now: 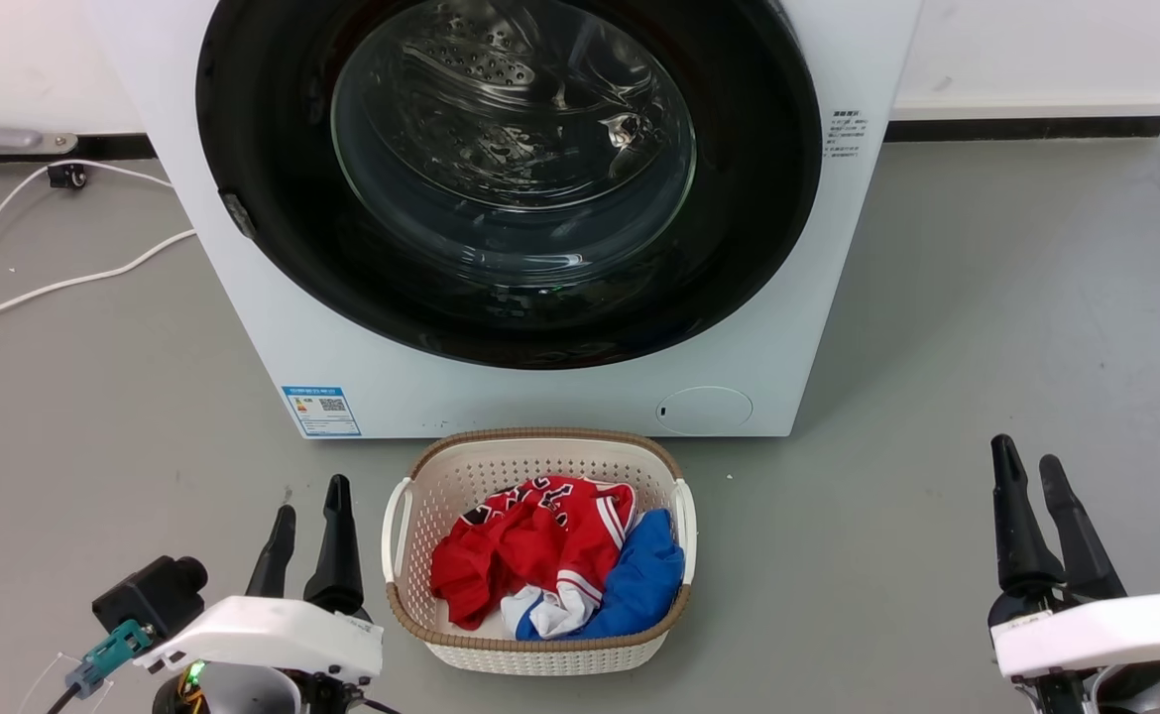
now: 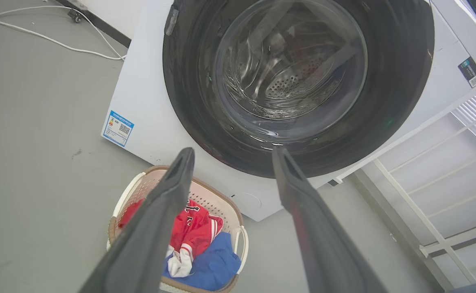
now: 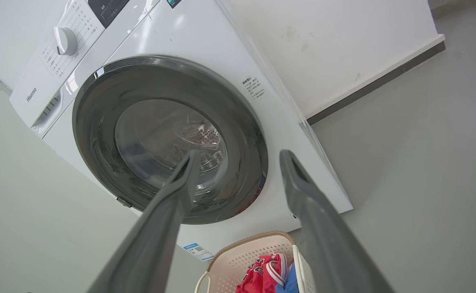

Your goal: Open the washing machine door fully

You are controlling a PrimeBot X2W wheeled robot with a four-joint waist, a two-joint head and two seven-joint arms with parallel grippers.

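Note:
The white washing machine stands ahead of me on the floor. Its big round glossy black door with the clear glass centre lies flat against the front, shut. A small latch tab shows on the door's left rim. My left gripper rests low at the left, open and holding nothing. At the lower right my right gripper is open too, also holding nothing. Both are well short of the door. The wrist views show the same door beyond each pair of spread fingers.
A beige laundry basket with red, white and blue clothes sits right in front of the washer, between my grippers. White cables trail over the grey floor at the left. A white rack stands beside the washer.

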